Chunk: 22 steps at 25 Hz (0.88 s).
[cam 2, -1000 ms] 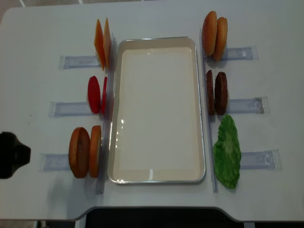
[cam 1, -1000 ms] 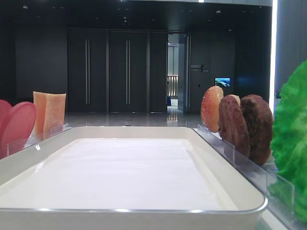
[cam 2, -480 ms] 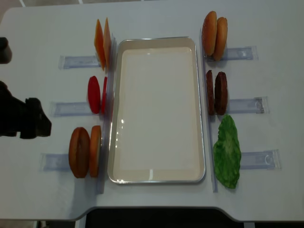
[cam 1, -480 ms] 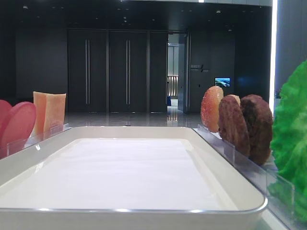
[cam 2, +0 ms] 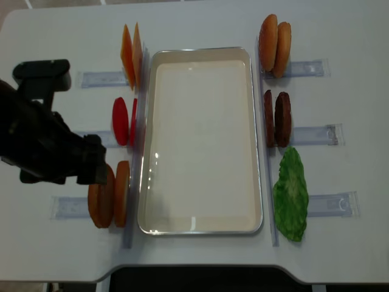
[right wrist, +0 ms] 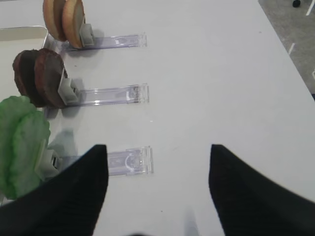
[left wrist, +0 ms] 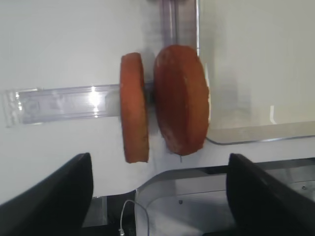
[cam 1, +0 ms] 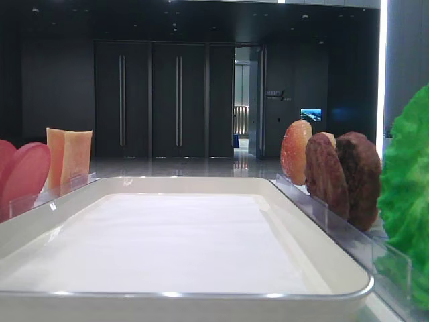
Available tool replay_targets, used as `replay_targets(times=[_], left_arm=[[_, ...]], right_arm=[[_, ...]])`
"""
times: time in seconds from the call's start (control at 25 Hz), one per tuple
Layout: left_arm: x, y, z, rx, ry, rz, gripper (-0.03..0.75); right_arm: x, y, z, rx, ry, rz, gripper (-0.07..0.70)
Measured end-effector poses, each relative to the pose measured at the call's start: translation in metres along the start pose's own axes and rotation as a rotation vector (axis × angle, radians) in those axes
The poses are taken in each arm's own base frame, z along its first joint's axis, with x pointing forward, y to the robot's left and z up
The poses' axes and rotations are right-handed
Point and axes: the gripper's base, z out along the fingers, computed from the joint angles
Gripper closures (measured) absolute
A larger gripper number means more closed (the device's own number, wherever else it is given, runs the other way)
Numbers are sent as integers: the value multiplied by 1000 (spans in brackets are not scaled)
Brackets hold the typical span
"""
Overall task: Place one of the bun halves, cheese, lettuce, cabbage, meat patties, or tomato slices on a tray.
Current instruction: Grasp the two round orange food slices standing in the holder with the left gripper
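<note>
The white tray (cam 2: 200, 232) lies in the middle of the table with nothing on its floor. Left of it stand the cheese (cam 2: 130, 55), the tomato slices (cam 2: 120, 120) and two bun halves (cam 2: 121, 193) on edge. To its right are the meat patties (cam 2: 276, 118) and the lettuce (cam 2: 290, 194). The cabbage is out of view. My left gripper (left wrist: 157, 196) is open above the bun halves (left wrist: 134, 108), its jaws wide apart and not touching them. My right gripper (right wrist: 157, 191) is open over bare table beside the lettuce (right wrist: 22, 142).
A second pair of buns (cam 2: 275, 45) stands at the far right of the tray. Clear plastic holders (cam 2: 307, 135) stick out from each food pair. The black left arm (cam 2: 42, 140) covers the table left of the tomato slices. The near table edge (left wrist: 162, 172) is close to the bun halves.
The left arm has come in from the table's left edge to above the bun halves. The food, the tray and the right gripper have not moved.
</note>
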Motion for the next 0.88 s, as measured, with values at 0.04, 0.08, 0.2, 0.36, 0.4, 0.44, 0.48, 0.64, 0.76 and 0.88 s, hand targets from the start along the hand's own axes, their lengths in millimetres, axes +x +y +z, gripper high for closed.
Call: replay_targets(times=[0.04,0.08,0.2,0.36,0.4,0.44,0.48,0.64,0.76,0.88], left_arm=[[0,-5,3,2,1,-1,66],[-1,-9,5,4,4,-6,66],[-3,-18,14,-10,12,-20,66],[-8,-26,27,-24,17,-32,66],[-9,-29,30,-21,15,-31,66],[-10,-32,34,-19,16,-32,66],[-11,-35,37,-16,15,-30,66],[-13,-45,51,-12,35,-10,66],[-13,-49,59,-25,66,-6,66],[-12,-50,63,-35,82,-3,66]], right_arm=[[0,0,0,0,0,0,205],[0,0,0,0,0,0,205],[0,0,0,0,0,0,205],[0,0,0,0,0,0,205],[0,0,0,0,0,0,205],[0,0,0,0,0,0,205],[0,0,0,0,0,0,205],[0,0,0,0,0,0,205],[0,0,0,0,0,0,205],[0,0,0,0,0,0,205]])
